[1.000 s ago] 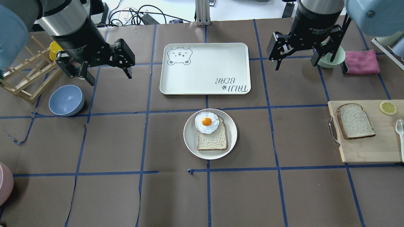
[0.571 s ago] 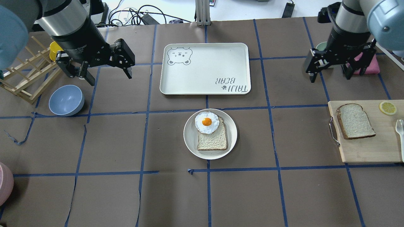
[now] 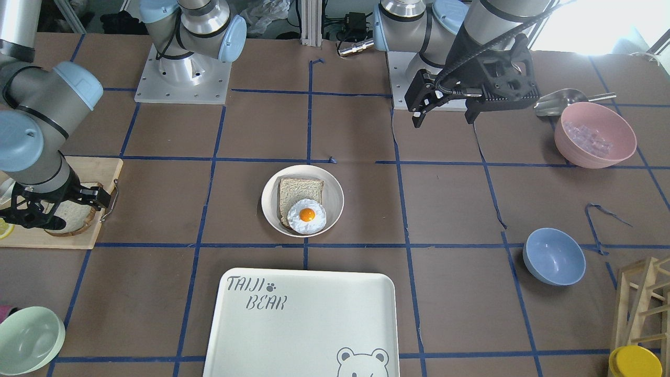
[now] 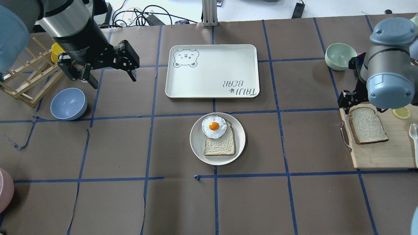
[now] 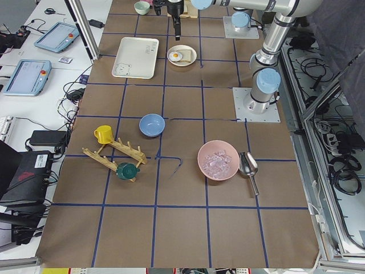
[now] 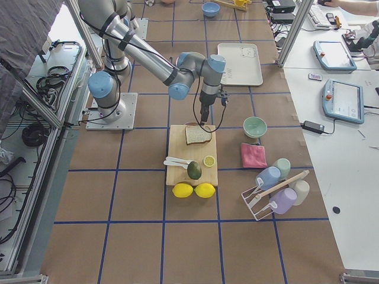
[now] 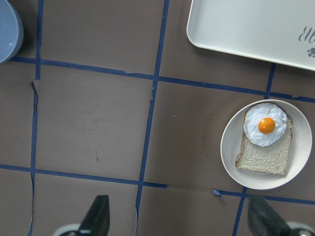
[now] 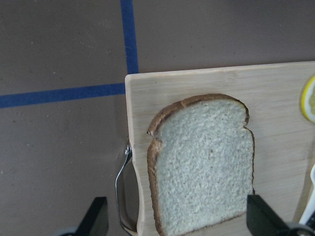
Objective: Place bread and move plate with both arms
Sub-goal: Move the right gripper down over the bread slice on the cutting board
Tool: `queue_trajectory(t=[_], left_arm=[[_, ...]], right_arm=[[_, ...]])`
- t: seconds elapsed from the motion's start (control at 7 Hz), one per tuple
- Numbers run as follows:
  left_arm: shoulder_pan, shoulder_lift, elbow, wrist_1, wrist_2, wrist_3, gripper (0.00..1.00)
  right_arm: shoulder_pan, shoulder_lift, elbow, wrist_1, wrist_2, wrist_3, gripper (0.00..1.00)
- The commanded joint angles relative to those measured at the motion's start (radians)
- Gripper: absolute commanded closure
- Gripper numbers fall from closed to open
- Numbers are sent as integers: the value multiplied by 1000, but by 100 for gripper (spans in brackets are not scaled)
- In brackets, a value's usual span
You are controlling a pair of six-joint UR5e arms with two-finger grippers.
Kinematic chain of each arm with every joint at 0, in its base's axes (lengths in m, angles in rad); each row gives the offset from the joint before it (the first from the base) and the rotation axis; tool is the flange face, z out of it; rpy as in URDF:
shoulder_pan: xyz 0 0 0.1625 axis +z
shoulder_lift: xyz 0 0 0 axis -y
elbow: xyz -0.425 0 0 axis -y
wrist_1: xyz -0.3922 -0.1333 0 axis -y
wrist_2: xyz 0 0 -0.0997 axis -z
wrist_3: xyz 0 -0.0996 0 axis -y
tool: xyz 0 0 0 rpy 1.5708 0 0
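Note:
The bread [image 4: 368, 125], a greyish-tan slice with a dark crust, lies flat on a wooden cutting board [image 4: 378, 156] at the right. My right gripper [image 8: 178, 219] is open and hovers above the bread [image 8: 204, 162], with its fingers either side of the slice's near end. In the overhead view my arm hides almost none of it. The round cream plate [image 4: 196, 143] sits mid-table and holds a squarer pale slice topped with a fried egg [image 4: 214, 126]. My left gripper [image 4: 114, 81] is open and empty, high above the table's back left, far from the plate [image 7: 229, 147].
The TAIJI BEAR tray [image 4: 212, 70] lies just behind the plate. A pale green bowl [image 4: 340, 56] stands behind the board. A lemon slice [image 4: 401, 111] and a white utensil lie on the board. A blue bowl [image 4: 68, 103] and a wooden rack [image 4: 29, 81] are at the left.
My right arm has swung from the back near the green bowl out to the right and down over the cutting board's bread. My left arm has not moved.

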Motion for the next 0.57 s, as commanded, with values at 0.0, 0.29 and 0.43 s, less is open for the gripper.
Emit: queue_trajectory(t=[0.0, 0.29, 0.43], left_arm=[[0, 0, -2, 0, 0, 2, 0], [0, 0, 0, 0, 0, 2, 0], [0, 0, -2, 0, 0, 2, 0]], right_arm=[[-21, 61, 12, -51, -4, -36, 0], [-26, 62, 20, -51, -10, -44, 0], [-35, 62, 21, -51, -6, -44, 2]])
